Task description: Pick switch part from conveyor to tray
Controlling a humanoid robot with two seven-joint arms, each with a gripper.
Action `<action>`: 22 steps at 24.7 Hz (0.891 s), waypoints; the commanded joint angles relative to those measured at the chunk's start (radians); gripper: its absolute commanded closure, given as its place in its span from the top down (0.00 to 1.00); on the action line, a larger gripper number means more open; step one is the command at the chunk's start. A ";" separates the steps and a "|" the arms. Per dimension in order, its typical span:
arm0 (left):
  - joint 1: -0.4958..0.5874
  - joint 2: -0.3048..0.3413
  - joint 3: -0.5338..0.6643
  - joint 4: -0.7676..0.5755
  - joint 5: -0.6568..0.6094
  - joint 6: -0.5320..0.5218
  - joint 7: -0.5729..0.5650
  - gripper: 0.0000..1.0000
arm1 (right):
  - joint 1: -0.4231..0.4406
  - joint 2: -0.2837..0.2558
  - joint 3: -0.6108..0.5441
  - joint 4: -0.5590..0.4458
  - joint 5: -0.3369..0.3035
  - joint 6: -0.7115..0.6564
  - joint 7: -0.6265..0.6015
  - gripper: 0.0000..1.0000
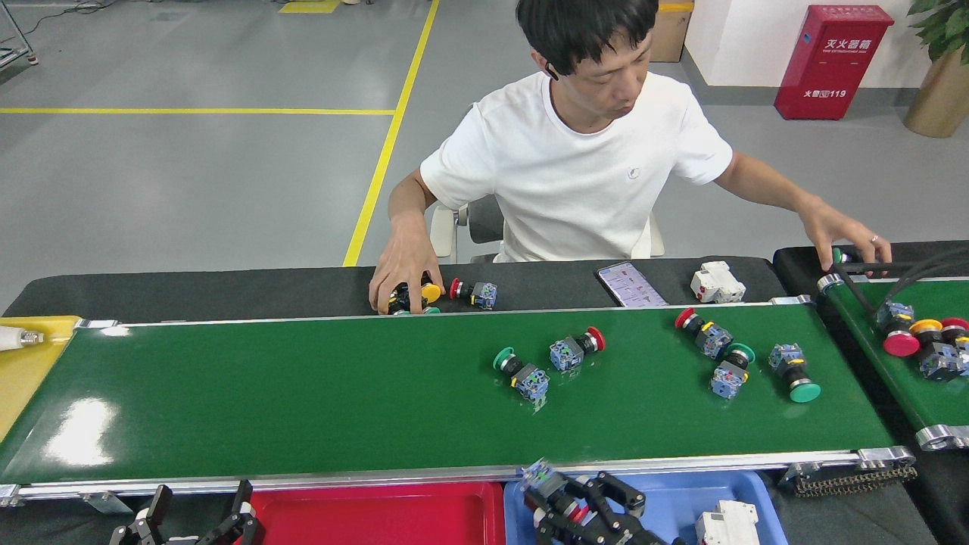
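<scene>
The conveyor is the long dark-green belt across the middle. Several switch parts lie on its right half: a green-capped one, a red-capped one, and a cluster further right. My right gripper is at the bottom edge, below the belt's near rail, shut on a switch part with a blue block and a red cap. It hangs over the left end of the blue tray, beside the red tray. My left gripper sits low at the bottom left, open and holding nothing.
A person sits behind the belt, one hand on a small pile of switch parts, the other at the narrower green belt on the right, which carries several parts. A phone, white parts and a yellow tray are nearby.
</scene>
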 commanded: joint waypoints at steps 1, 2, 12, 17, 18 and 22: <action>-0.006 0.022 -0.013 -0.011 -0.001 -0.029 0.008 1.00 | -0.004 0.036 0.064 -0.002 0.001 -0.020 0.000 0.69; -0.008 0.025 -0.027 -0.011 -0.001 -0.042 0.008 1.00 | -0.006 0.043 0.088 -0.002 0.009 0.026 0.003 0.91; -0.202 0.126 -0.231 0.038 -0.093 -0.089 -0.006 1.00 | -0.099 0.056 0.021 -0.005 0.016 0.161 0.007 0.96; -0.383 0.116 -0.378 0.219 -0.171 -0.088 -0.049 1.00 | -0.148 0.049 -0.220 -0.004 0.016 0.300 -0.013 0.95; -0.420 0.111 -0.410 0.260 -0.173 -0.088 -0.055 1.00 | -0.154 0.046 -0.272 -0.004 0.016 0.325 -0.037 0.96; -0.528 0.097 -0.490 0.403 -0.173 -0.085 -0.061 1.00 | -0.135 0.042 -0.420 -0.002 0.016 0.346 -0.212 0.95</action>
